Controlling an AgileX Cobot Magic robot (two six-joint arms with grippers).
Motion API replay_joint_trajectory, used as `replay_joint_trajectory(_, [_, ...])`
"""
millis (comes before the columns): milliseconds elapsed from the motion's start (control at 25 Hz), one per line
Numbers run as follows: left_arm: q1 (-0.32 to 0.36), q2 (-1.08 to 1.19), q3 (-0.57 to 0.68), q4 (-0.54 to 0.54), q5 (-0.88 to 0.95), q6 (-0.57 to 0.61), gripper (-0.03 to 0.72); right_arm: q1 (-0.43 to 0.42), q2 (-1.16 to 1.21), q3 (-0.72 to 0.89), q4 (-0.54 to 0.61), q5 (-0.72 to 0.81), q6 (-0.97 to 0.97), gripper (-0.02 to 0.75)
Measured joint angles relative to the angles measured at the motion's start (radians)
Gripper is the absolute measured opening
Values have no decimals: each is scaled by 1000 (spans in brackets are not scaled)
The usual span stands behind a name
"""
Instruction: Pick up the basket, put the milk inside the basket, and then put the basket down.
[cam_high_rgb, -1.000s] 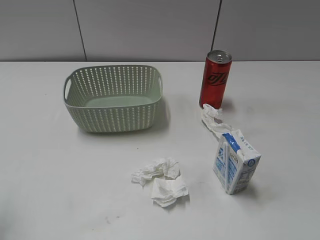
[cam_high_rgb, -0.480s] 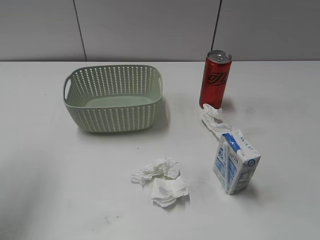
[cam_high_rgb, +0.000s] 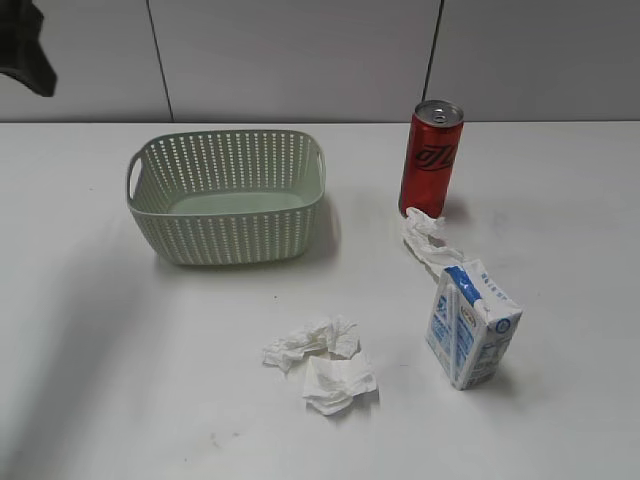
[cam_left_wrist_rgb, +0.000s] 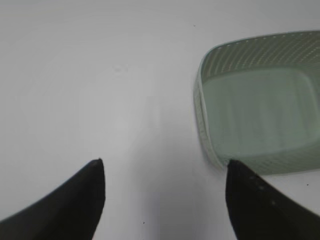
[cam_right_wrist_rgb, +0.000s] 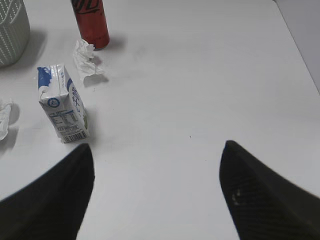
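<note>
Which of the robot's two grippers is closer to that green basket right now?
Left. The left gripper hovers open beside the basket, one fingertip by its rim. The right gripper hangs open past the milk, with the basket at the far edge of its view.

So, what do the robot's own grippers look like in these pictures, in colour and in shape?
Each wrist view shows two dark, almost black fingers that taper to blunt tips. The left gripper looks matte and plain. On the right gripper one finger shows a fine woven, carbon-like texture. No cables or markings show. In the exterior view only a blurred dark piece of an arm shows at the top left corner.
</note>
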Motion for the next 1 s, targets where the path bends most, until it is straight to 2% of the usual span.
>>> replay_joint_trajectory(240, [-59, 209, -106, 8, -15, 0, 575, 0, 0, 0, 0, 0, 0, 592])
replay_joint_trajectory(480, [-99, 384, -161, -2, -37, 0, 575, 0, 0, 0, -1, 0, 7, 591])
replay_joint_trajectory(640, [-107, 474, -164, -7, -61, -4, 575, 0, 0, 0, -13, 0, 21, 591])
replay_joint_trajectory(1000, [-107, 553, -164, -45, -136, -96, 569, 0, 0, 0, -16, 0, 26, 591])
